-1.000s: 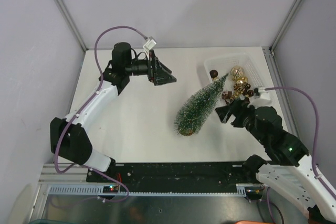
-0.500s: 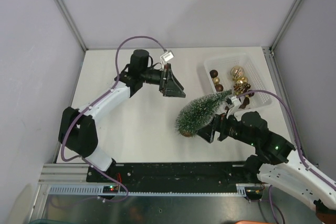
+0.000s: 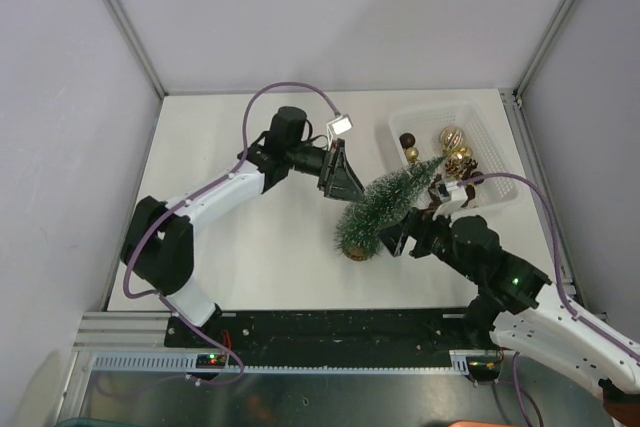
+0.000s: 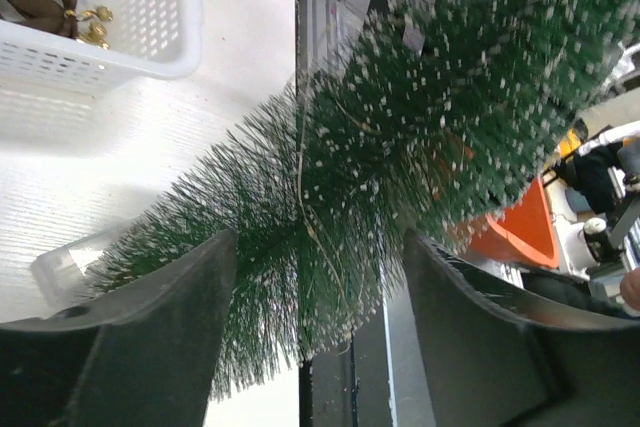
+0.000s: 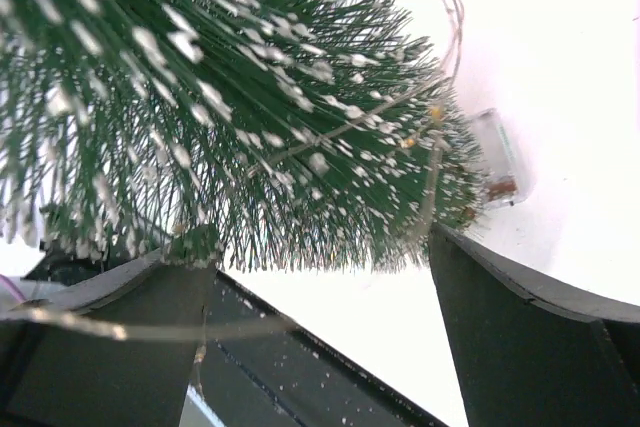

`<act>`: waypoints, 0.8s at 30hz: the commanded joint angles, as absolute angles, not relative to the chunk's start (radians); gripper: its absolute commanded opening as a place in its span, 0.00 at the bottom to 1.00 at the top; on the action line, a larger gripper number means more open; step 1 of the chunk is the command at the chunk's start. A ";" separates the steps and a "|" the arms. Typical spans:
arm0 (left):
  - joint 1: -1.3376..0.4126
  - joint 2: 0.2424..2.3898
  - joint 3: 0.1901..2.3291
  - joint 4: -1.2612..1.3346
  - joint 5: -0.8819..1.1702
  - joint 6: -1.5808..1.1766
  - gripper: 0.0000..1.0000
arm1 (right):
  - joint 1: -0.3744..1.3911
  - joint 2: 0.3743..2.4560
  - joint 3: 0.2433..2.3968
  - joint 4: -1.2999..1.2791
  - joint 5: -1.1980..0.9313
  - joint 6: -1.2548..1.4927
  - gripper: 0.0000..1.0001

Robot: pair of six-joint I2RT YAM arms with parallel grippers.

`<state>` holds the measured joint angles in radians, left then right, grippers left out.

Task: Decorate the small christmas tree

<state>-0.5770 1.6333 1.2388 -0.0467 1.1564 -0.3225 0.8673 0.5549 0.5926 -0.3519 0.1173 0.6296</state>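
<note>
A: What could go wrong here?

B: The left gripper and right gripper are both spread wide, holding nothing, with the small christmas tree tilted between them. A push rather than a clamp would likely topple it; the thin light wire might snag a finger.

A: How does the tree look?

B: Dark green bristles flecked white, brown base, tip leaning toward the basket. It fills the gap just ahead of each gripper's fingers.
</note>
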 commanded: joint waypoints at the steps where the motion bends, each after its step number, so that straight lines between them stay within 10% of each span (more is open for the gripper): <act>1: -0.608 1.615 1.211 -0.025 1.171 -0.298 0.66 | 0.874 0.496 0.557 -0.273 0.271 0.694 0.90; 8: -0.612 1.577 1.192 -0.024 1.167 -0.295 0.14 | 0.883 0.540 0.486 -0.100 0.261 0.752 0.86; 24: -0.398 1.254 0.985 -0.064 1.134 -0.267 0.00 | 0.920 0.910 0.522 0.367 0.207 0.607 0.83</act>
